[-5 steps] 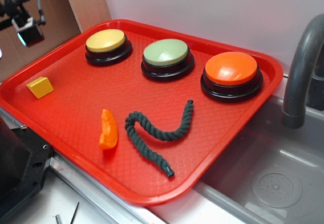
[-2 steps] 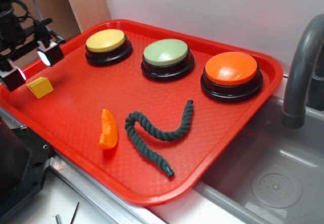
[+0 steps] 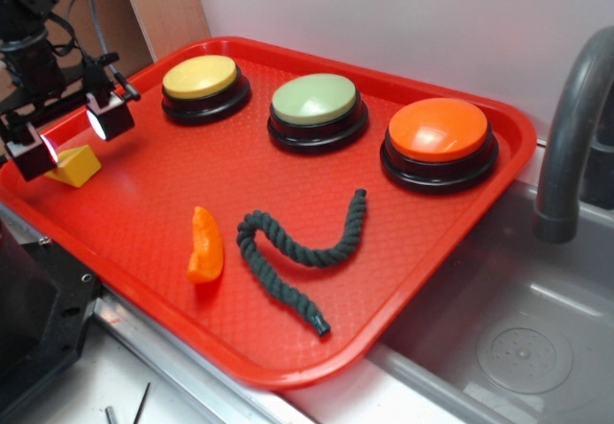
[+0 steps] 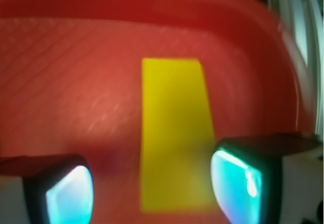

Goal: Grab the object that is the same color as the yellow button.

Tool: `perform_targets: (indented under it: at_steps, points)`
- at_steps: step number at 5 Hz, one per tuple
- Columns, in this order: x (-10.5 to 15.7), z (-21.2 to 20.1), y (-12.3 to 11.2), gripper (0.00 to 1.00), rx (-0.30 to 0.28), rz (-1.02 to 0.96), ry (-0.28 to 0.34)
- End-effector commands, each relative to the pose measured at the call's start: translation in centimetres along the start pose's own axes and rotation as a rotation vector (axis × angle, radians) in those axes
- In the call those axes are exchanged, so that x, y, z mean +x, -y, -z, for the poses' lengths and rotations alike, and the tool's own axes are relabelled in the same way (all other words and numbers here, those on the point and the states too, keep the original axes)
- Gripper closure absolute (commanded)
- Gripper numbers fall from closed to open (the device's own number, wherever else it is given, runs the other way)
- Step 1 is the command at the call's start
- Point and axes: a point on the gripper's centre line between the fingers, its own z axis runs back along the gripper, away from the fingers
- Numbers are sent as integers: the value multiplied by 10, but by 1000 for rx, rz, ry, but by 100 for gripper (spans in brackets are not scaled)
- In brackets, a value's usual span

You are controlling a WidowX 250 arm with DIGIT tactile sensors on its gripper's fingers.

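**Jaws spread over the yellow wedge at the tray's left edge**

I start at the far left. My black gripper [image 3: 74, 136] hangs over the left corner of the red plastic tray [image 3: 288, 357], with its two lit pads set apart, one on each side of the small solid yellow wedge-shaped block [image 3: 77, 166]. I read the jaws as open and not touching it. In the wrist view the block [image 4: 174, 133] runs lengthwise between the fingertips [image 4: 68, 191], closer to the right-hand pad than the left, so I judge the straddle to be slightly off centre. The picture is too blurred to tell how high the pads sit above the tray floor.

The block lies just inside the raised rim, which leaves little room on that side. That is probably why the jaws are lined up across its narrow width.

Moving right, the large round yellow-domed push button on a black base [image 3: 203, 86] stands at the back, near the gripper but apart from it. It gives me the colour to match. In front lies an orange curved slice [image 3: 204, 245], close in hue but not my target. Next comes a dark green twisted rope [image 3: 297, 251], then a pale green button [image 3: 316, 107] and an orange button [image 3: 438, 139] along the back. A grey faucet [image 3: 576, 127] rises over the grey sink [image 3: 518, 347] beyond the tray.

My next move, as I judge it, is to lower and close.
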Motion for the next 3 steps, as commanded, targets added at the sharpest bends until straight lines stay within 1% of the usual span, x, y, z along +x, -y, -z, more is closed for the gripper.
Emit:
perform_targets:
  at_steps: [1, 2, 3]
  points:
    - [-8, 6, -19, 0, 31, 17, 17]
    - [-16, 6, -19, 0, 38, -2, 4]
    - [-17, 5, -18, 0, -9, -36, -39]
